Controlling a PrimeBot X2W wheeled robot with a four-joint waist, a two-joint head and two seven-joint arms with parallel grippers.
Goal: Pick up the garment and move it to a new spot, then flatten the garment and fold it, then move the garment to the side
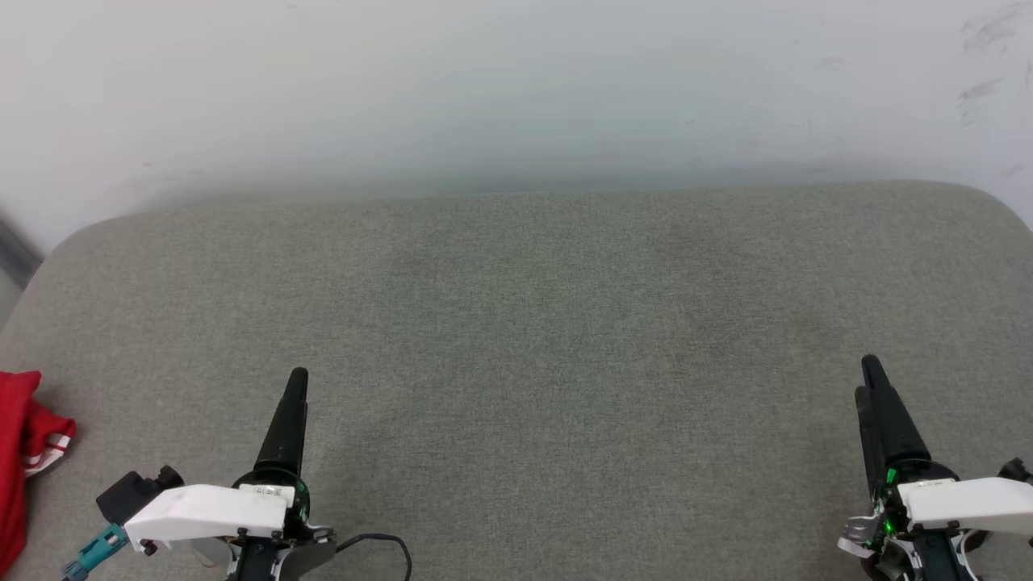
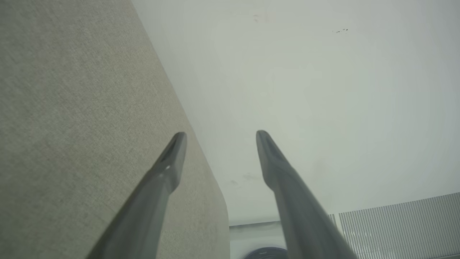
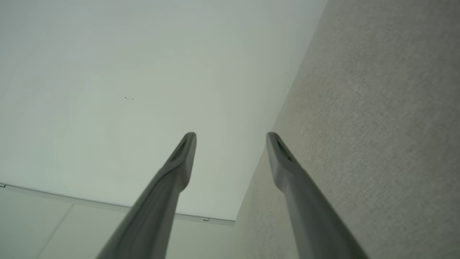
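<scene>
The garment (image 1: 18, 452), red with a white-striped trim, lies bunched at the far left edge of the head view, partly cut off by the frame. My left gripper (image 1: 297, 379) hovers at the lower left, to the right of the garment and apart from it. In the left wrist view its fingers (image 2: 219, 138) stand open with nothing between them. At the lower right, far from the garment, is my right gripper (image 1: 870, 367). The right wrist view shows its fingers (image 3: 230, 140) spread open and empty too.
A grey fabric-covered surface (image 1: 533, 339) with rounded corners spans the head view. A pale wall (image 1: 516, 89) rises behind its far edge. A ribbed panel (image 2: 402, 226) shows low in the left wrist view. A black cable (image 1: 379, 545) loops by the left wrist.
</scene>
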